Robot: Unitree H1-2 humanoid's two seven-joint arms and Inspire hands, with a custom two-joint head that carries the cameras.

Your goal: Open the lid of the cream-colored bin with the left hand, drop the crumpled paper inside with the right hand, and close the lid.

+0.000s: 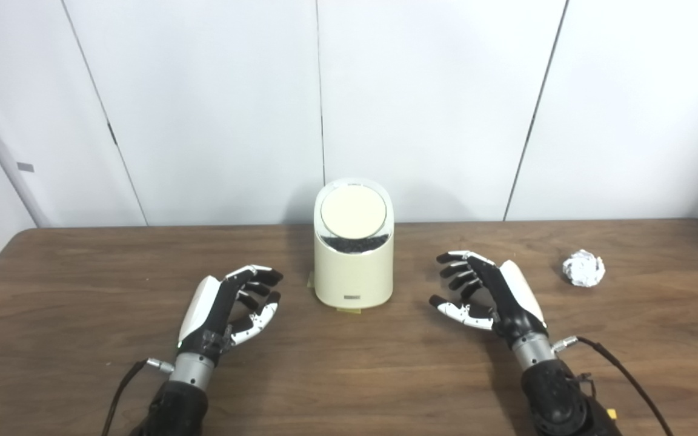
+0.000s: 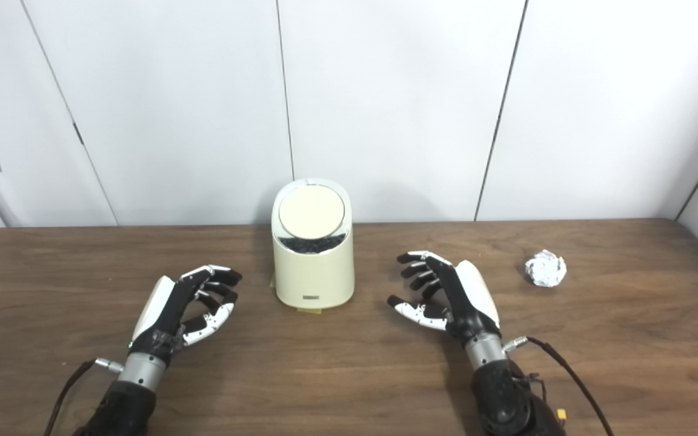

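The cream-colored bin (image 1: pixel 353 266) stands at the middle of the brown table. Its round lid (image 1: pixel 350 211) sits tilted in the top opening, and a dark gap shows along the lid's lower edge. The crumpled white paper (image 1: pixel 583 267) lies on the table at the right, apart from everything. My left hand (image 1: pixel 234 306) is open and empty, low over the table to the left of the bin. My right hand (image 1: pixel 487 293) is open and empty, between the bin and the paper, palm turned toward the bin.
The table (image 1: pixel 82 315) ends at a white panelled wall (image 1: pixel 216 109) just behind the bin. A small yellowish pad (image 1: pixel 349 310) shows under the bin's front. Black cables run from both wrists off the bottom edge.
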